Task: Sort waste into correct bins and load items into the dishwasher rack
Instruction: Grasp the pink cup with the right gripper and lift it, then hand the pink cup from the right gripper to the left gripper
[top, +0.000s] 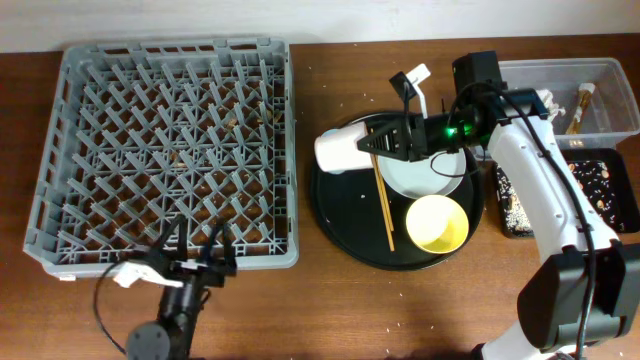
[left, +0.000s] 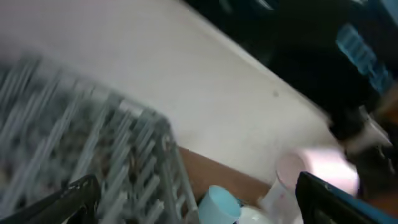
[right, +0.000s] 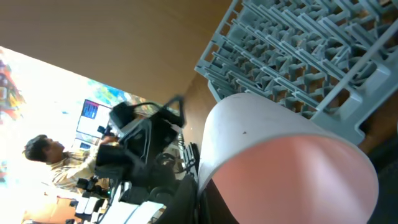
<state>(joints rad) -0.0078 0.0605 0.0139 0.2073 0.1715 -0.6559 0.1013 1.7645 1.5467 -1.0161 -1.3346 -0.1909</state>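
Observation:
My right gripper (top: 385, 140) is shut on the pinkish-white cup (top: 337, 150), holding it on its side above the left edge of the round black tray; in the right wrist view the cup (right: 280, 155) fills the frame with a finger (right: 202, 193) on its rim. The grey dishwasher rack (top: 170, 150) lies at left, and shows beyond the cup (right: 298, 56). The pale plate (top: 425, 175), yellow bowl (top: 437, 222) and chopsticks (top: 383, 200) rest on the round tray. My left gripper (top: 190, 262) is open at the rack's front edge (left: 198, 180). The light blue cup (left: 221, 205) shows in the blurred left wrist view and, partly hidden under the held cup, in the overhead view.
The round black tray (top: 340, 225) sits right of the rack. The clear tub (top: 600, 80) at the back right holds a brown wrapper stick (top: 580, 105). The flat black tray (top: 575, 190) in front of it holds rice and brownish scraps, partly under my right arm.

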